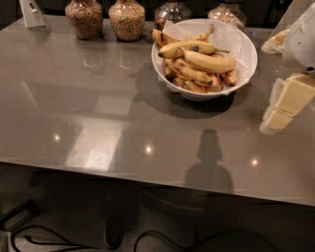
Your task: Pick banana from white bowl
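The white bowl (pixel 246 42), lined with white paper, stands at the back right of the grey table. The banana (pixel 209 61), thick, smooth and bright yellow, lies on top of the pile in it. A slimmer banana with a dark sticker (pixel 189 47) lies just behind it, and small brown-blotched bananas (pixel 189 76) lie below. My gripper (pixel 283 109) shows at the right edge, cream-coloured, hanging above the table to the right of the bowl and lower in the picture, apart from it.
Several glass jars (pixel 127 18) with grains stand in a row behind the bowl. A white card stand (pixel 33 13) is at the back left. The table's front edge (pixel 147 173) crosses the lower picture, with cables on the floor below.
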`<state>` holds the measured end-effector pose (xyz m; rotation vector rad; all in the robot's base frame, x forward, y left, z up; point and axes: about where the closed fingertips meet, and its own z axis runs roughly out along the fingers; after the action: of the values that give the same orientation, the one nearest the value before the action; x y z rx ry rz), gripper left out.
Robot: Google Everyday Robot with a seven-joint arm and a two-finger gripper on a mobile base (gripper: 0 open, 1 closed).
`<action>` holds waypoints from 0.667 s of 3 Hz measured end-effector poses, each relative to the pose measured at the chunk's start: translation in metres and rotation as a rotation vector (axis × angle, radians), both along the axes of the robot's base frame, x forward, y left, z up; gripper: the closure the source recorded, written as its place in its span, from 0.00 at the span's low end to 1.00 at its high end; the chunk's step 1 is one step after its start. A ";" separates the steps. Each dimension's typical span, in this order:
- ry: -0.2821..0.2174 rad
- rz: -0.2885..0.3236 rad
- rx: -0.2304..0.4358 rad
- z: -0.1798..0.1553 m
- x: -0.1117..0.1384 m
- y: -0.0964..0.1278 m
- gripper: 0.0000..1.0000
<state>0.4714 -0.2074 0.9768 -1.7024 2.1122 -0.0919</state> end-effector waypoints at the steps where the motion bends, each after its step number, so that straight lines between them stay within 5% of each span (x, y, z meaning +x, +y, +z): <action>1: -0.079 0.061 0.046 -0.005 0.040 0.012 0.00; 2: -0.161 0.133 0.090 -0.008 0.080 0.022 0.00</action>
<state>0.5519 -0.1853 0.9692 -1.7167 1.8555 -0.0897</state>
